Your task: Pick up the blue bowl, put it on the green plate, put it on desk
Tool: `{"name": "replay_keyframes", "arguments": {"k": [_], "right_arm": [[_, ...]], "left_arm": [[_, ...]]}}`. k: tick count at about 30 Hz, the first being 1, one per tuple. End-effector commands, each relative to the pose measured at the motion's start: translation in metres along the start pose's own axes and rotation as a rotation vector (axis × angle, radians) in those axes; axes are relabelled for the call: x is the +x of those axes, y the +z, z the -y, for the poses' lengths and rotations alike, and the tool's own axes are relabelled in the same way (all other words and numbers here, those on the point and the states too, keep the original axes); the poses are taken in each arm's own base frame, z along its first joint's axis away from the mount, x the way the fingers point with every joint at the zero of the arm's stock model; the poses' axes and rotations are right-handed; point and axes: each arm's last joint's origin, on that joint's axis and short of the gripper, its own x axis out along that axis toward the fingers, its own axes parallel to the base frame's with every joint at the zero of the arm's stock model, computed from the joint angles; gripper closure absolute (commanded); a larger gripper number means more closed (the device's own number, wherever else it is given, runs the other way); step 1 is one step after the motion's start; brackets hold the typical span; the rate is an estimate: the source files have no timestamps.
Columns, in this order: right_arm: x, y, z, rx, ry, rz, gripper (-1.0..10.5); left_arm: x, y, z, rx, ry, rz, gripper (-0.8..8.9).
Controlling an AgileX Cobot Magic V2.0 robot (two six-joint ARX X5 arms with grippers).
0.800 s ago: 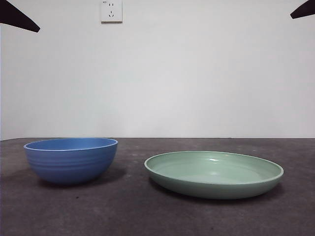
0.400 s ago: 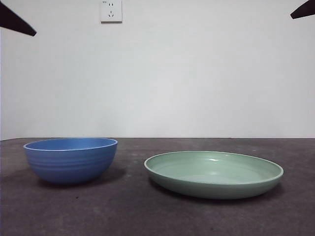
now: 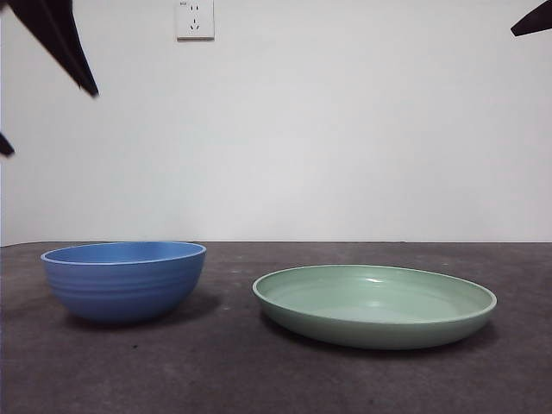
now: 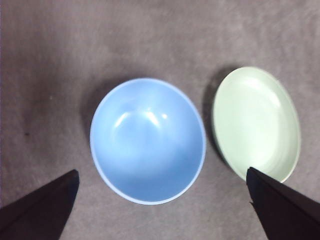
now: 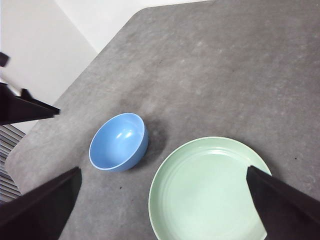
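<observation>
The blue bowl (image 3: 124,279) stands upright and empty on the desk (image 3: 216,371) at the left. The green plate (image 3: 374,304) lies empty to its right, apart from it. My left gripper (image 3: 47,116) hangs open high above the bowl at the top left. In the left wrist view, the left gripper (image 4: 161,171) has wide-apart jaws and looks straight down on the bowl (image 4: 147,140), with the plate (image 4: 256,122) beside it. My right gripper (image 5: 163,169) is open, high above the bowl (image 5: 119,142) and plate (image 5: 207,190). It shows only as a black tip (image 3: 530,19) in the front view.
A white wall with a socket (image 3: 195,19) stands behind the desk's far edge. In the right wrist view the desk's rounded corner (image 5: 35,135) lies beyond the bowl, and the left arm's jaw (image 5: 25,107) shows there.
My left gripper has come down and inward at the top left, and now shows two dark jaw tips above the bowl. The bowl, plate and right arm have not moved.
</observation>
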Motion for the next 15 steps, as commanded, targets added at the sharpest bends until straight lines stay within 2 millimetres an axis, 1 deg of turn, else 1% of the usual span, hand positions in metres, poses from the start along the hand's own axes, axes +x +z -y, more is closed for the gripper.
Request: {"name": "replay_keyframes", "arguments": {"k": [1, 9, 14, 15], "right_arm": [[-0.002, 0.004, -0.002, -0.013, 0.006, 0.008, 3.8], [-0.002, 0.003, -0.002, -0.004, 0.004, -0.002, 3.8], [-0.002, 0.002, -0.002, 0.002, 0.003, -0.009, 3.8], [-0.002, 0.002, -0.002, 0.003, 0.002, -0.01, 3.8]], "left_arm": [[0.014, 0.008, -0.005, 0.015, 0.004, -0.037, 1.61], [0.065, 0.013, -0.029, -0.027, 0.035, -0.17, 1.62], [0.088, 0.012, -0.04, -0.053, 0.043, -0.227, 1.71], [0.092, 0.012, -0.042, -0.056, 0.045, -0.234, 1.86]]}}
